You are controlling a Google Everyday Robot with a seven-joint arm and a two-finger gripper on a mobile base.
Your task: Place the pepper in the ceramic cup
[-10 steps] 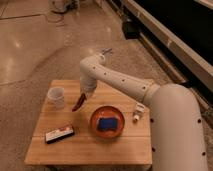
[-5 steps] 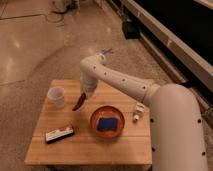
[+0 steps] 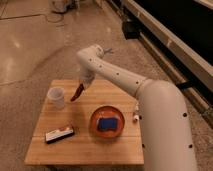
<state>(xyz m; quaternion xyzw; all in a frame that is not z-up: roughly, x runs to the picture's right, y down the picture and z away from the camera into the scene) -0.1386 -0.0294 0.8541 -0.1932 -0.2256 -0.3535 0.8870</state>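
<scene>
Hidden: gripper (image 3: 81, 88) fingers mostly masked by white wrist; base cut off at right edge.
Gripper: clenched on pepper (image 3: 76, 93), above table's (image 3: 80, 150) far-left part.
Pepper: slender, dark red, tapered, hanging tilted, just right of ceramic cup (image 3: 56, 97).
Cup: plain white, upright, far-left.
Table: pale wood slats.
Bowl (image 3: 106, 120): orange, round, blue block inside.
Near-left: flat dark-and-white bar (image 3: 59, 134), unclear.

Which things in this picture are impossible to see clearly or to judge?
- Tool, camera view: it sits above the table, right of the ceramic cup; the arm's wrist hides how it grips the pepper.
- Inside of the ceramic cup: hidden by its own wall.
- Blue object in the orange bowl: too blurred to identify.
- Small white bottle: too small; partly covered by the arm.
- Flat black and white item: too blurred to identify.
</scene>
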